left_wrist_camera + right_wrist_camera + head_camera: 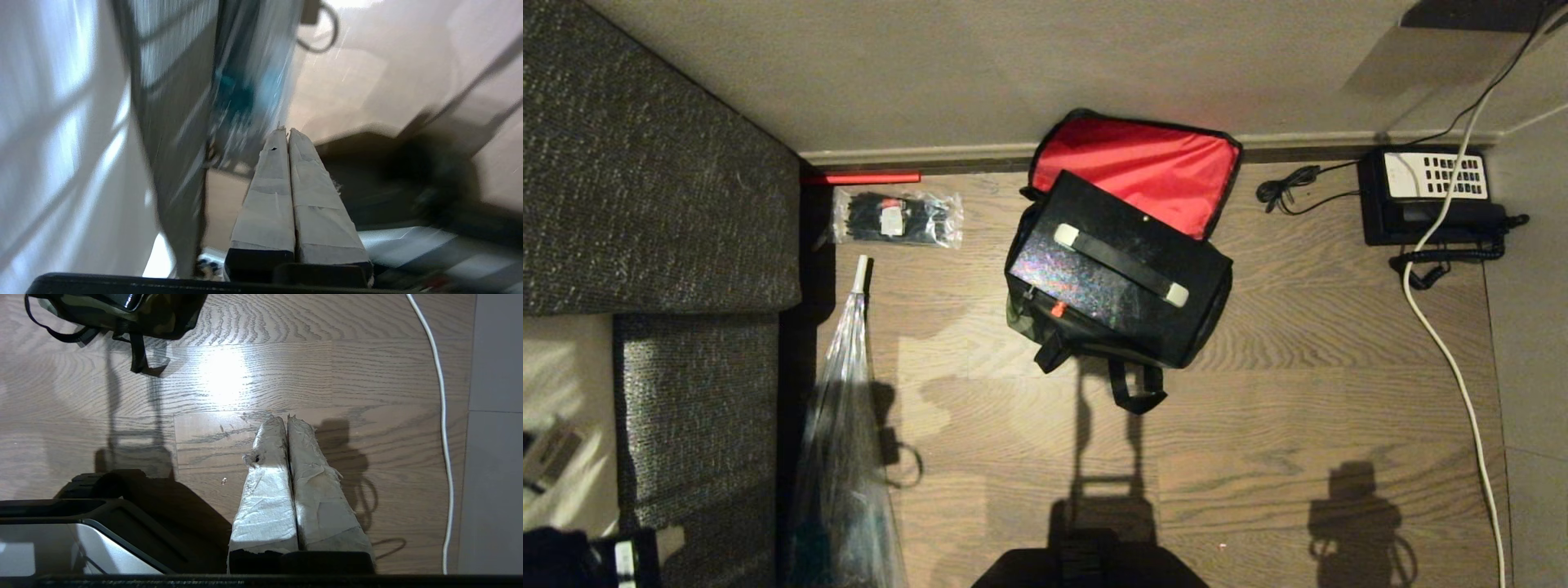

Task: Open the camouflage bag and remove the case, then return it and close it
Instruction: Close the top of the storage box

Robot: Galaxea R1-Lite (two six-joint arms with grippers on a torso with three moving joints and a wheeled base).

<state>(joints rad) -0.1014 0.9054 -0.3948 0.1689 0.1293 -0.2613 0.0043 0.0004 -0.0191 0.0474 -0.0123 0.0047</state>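
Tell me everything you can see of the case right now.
The case is a black rectangular hard-looking box with a faintly glittery top. A black handle with pale ends runs diagonally across it, and a small red latch shows at its near edge. It lies flat but skewed, sitting in the open camouflage bag on the wooden floor by the wall, with the bag's red-lined flap folded back behind it. No gripper touches it.

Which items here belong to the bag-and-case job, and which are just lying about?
Job items:
- camouflage bag, flap open, red lining showing
- case, sitting in the bag

Lying about:
- black telephone
- white cable
- packet of cable ties
- clear folded umbrella
- red stick
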